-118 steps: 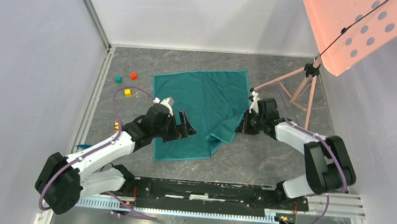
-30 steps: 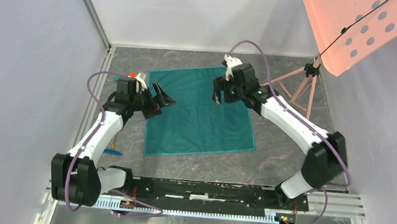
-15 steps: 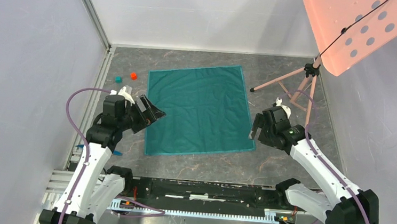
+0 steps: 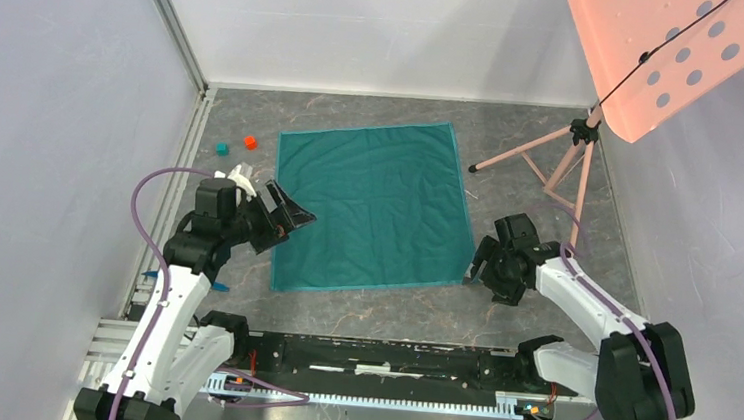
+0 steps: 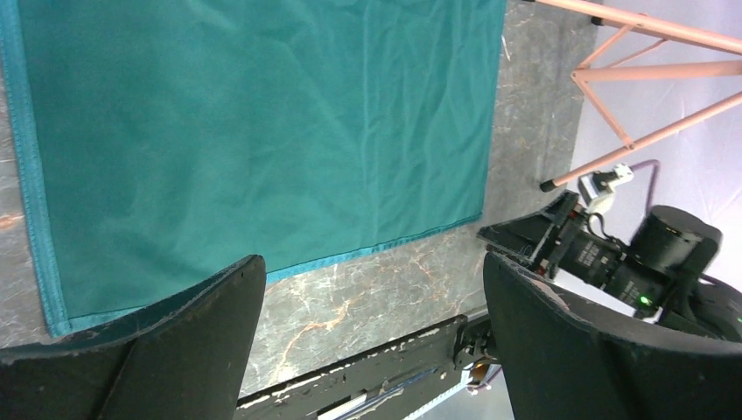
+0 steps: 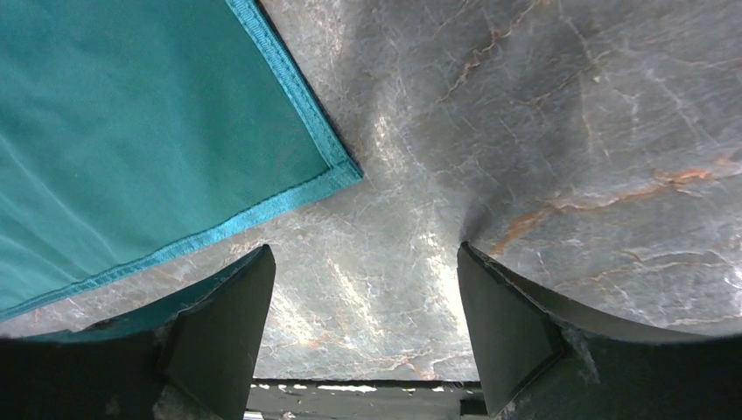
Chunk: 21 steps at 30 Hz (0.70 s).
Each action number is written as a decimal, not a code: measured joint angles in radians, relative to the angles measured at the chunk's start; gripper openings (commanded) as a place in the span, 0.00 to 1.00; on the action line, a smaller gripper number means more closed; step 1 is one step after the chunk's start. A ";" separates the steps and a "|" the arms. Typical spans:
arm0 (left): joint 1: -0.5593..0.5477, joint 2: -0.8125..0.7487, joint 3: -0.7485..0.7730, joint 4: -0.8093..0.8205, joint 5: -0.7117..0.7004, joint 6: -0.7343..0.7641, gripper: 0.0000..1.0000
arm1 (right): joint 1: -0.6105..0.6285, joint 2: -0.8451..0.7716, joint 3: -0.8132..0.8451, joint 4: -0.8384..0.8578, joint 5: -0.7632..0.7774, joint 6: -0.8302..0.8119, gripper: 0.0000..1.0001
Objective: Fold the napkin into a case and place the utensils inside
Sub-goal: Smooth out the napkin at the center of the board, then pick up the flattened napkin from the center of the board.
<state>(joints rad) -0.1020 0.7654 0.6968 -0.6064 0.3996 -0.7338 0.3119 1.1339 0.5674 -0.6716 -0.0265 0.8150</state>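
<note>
The teal-green napkin (image 4: 373,205) lies spread flat as one sheet on the marble-patterned table; the case is not in view. My left gripper (image 4: 287,220) hovers open at the napkin's left edge, above the cloth (image 5: 254,131), with nothing between its fingers (image 5: 372,262). My right gripper (image 4: 480,266) is open just off the napkin's near right corner (image 6: 337,171), over bare table (image 6: 363,249). Of the utensils, only a bit of a slim blue one (image 4: 214,285) shows beside the left arm.
A red cube (image 4: 250,142) and a teal cube (image 4: 221,148) sit left of the napkin's far corner. A pink tripod stand (image 4: 552,164) with a perforated pink panel (image 4: 662,42) stands at the back right. White walls enclose the table; a black rail (image 4: 387,357) runs along the near edge.
The napkin, crumpled earlier, now lies flat. My right gripper has swung from the napkin's far right part down to its near right corner. The left gripper drew back toward the near left.
</note>
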 measured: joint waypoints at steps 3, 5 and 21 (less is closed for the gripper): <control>0.000 0.000 0.000 0.018 0.027 -0.004 1.00 | 0.000 0.050 -0.003 0.026 -0.008 0.014 0.79; 0.000 0.000 0.000 0.025 0.044 -0.004 1.00 | 0.000 0.093 0.025 0.020 -0.006 0.021 0.79; 0.000 0.030 -0.028 0.074 0.086 -0.004 1.00 | 0.023 0.346 0.215 -0.077 0.092 0.050 0.71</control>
<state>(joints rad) -0.1020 0.7952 0.6685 -0.5327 0.4854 -0.7380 0.3347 1.4799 0.7822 -0.7486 0.0658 0.8646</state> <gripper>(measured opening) 0.996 0.719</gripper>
